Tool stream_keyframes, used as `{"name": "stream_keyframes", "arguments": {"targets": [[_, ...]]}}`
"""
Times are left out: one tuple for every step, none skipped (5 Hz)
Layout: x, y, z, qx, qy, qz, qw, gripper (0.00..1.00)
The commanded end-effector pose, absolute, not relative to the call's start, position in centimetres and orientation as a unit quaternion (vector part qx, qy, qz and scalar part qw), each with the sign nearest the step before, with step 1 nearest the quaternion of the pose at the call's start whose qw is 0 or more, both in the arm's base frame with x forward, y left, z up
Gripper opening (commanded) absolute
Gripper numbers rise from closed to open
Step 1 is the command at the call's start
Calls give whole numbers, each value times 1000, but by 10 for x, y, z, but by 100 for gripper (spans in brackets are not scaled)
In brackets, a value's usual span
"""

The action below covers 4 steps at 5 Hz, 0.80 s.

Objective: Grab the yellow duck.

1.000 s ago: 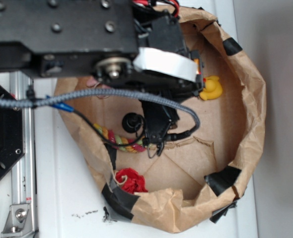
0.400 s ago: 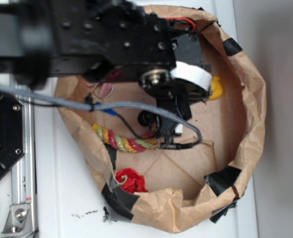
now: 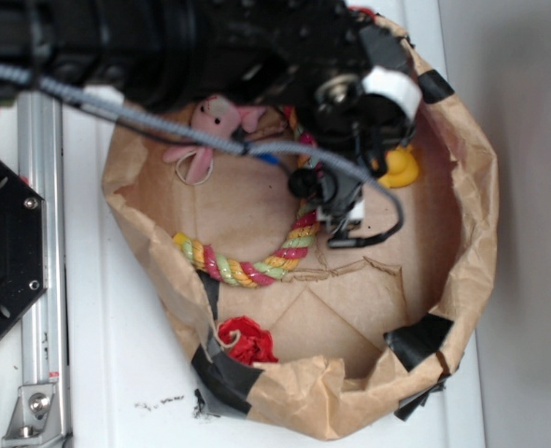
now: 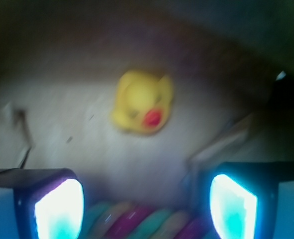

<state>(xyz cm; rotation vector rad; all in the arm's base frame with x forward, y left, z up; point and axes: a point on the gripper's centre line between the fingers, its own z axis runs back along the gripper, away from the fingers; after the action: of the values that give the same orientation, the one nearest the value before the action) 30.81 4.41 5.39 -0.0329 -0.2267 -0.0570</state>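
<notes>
Exterior view, left to right: black mount plate at the left edge, then the brown paper bag lying open with toys on its floor. Pink plush bunny sat upper left inside, red toy low near the taped rim, twisted rope curved across the middle. Arm reached in from the top left, cable draped over it. Gripper hung over the rope's upper end, just left of the yellow duck, which sat on the bag floor near the right wall, partly hidden by the wrist.

Wrist view, blurry: left finger pad and right pad stood wide apart, nothing between them, so the gripper was open. Rope lay directly below the pads; duck ahead, beak facing camera, not touching anything.

Step looked like the approach, duck not yet reached. Next move likely needs travel forward past the rope, centring the duck between the pads, then descent and closing.
</notes>
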Motion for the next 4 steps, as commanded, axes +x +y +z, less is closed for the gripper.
{"name": "stream_keyframes", "arguments": {"targets": [[333,55,69,-12,-149,-21,989,100],[347,50,70,-35,-160,-27,986,100],[357,36,57,-44,-153,-47,986,100],[354,31,41,-31,-134,-48,989,0]]}}
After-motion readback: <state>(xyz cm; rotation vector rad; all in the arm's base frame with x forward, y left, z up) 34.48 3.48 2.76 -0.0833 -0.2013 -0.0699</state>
